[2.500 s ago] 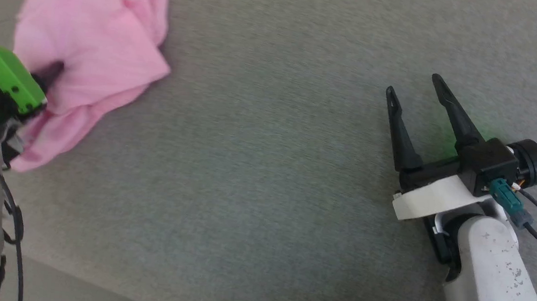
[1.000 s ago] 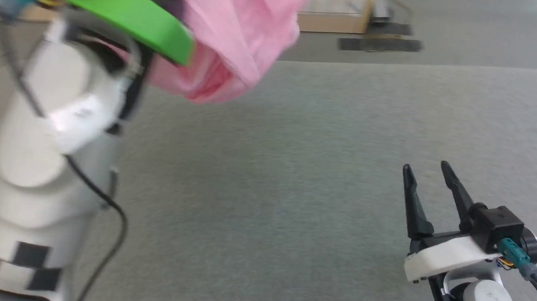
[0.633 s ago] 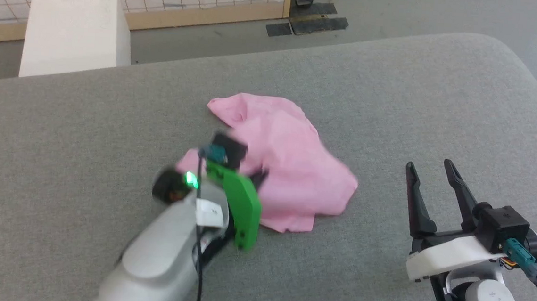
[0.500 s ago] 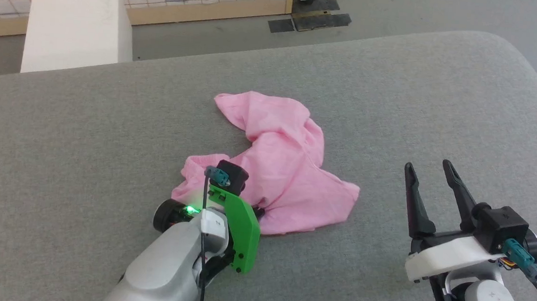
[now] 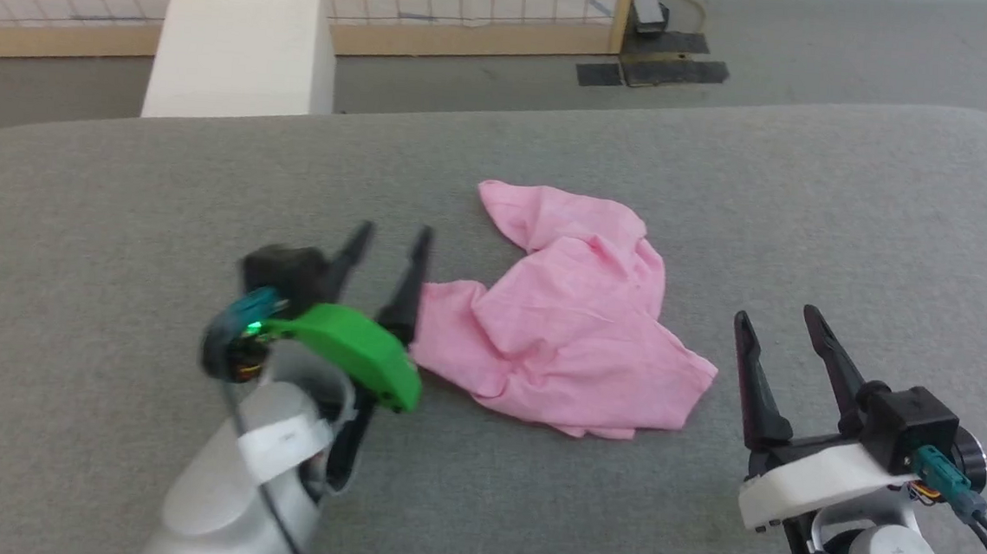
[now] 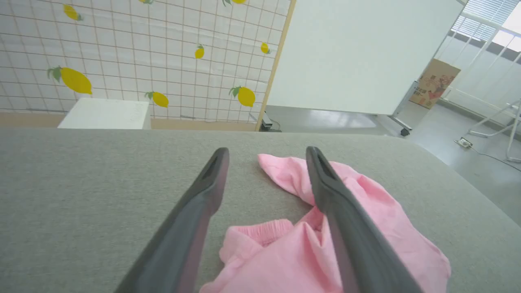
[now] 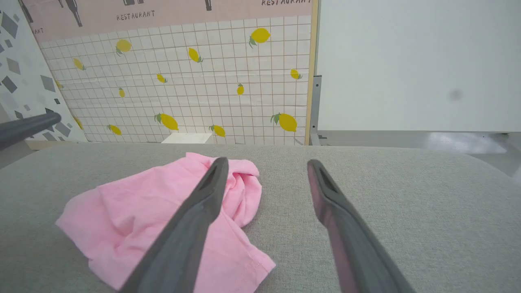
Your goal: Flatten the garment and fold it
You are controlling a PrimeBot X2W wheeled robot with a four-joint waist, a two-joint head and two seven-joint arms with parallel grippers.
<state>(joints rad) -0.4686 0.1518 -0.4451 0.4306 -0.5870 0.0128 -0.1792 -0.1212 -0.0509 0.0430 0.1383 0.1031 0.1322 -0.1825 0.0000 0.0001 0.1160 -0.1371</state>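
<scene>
Pink, thin and wrinkled, the garment (image 5: 576, 335) lies in a rumpled heap near the middle of the grey padded surface (image 5: 854, 207), its layers bunched over one another. Neither the flattening nor the folding looks begun. The left gripper (image 5: 394, 235) stands just beside its left edge, jaws wide and empty. The right gripper (image 5: 774, 314), near its right corner, is likewise spread and holds nothing.

Lemon-print grid wall (image 7: 183, 81), white box (image 5: 240, 51)
</scene>
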